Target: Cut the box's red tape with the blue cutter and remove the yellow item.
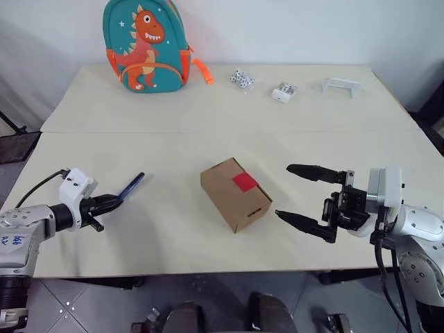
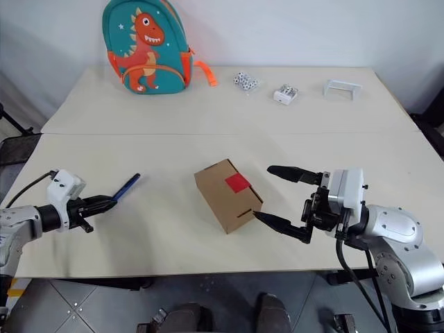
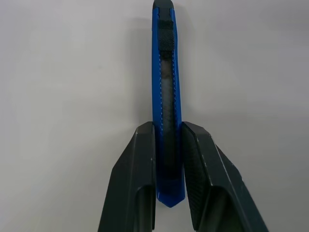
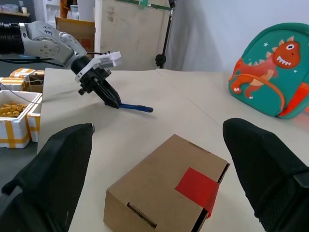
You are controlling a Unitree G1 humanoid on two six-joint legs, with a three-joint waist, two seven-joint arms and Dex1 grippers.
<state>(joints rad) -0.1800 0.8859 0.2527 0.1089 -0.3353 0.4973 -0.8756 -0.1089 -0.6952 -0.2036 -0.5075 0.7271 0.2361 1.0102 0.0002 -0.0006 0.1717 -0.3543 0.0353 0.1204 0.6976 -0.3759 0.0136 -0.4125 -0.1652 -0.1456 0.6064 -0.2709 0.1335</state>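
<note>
From the head views, the small brown corrugated cardboard box (image 1: 234, 193) sits closed mid-worktop (image 1: 208, 111), its small red square of tape (image 1: 245, 182) across the lid edge. The left gripper (image 1: 113, 201) pinches the slim blue pen-shaped cutter (image 1: 132, 185), which angles toward the box. The right gripper (image 1: 295, 195) hovers just beside the box, fingers spread wide.

In the left wrist view, both black fingers (image 3: 135, 179) clamp the cutter's rear end.

The right wrist view has the box between wide-open fingers (image 4: 53, 169), untouched.

place: lab/workshop | cue: storage crates (image 4: 17, 113) (floor), board (image 4: 130, 34) propped
</note>
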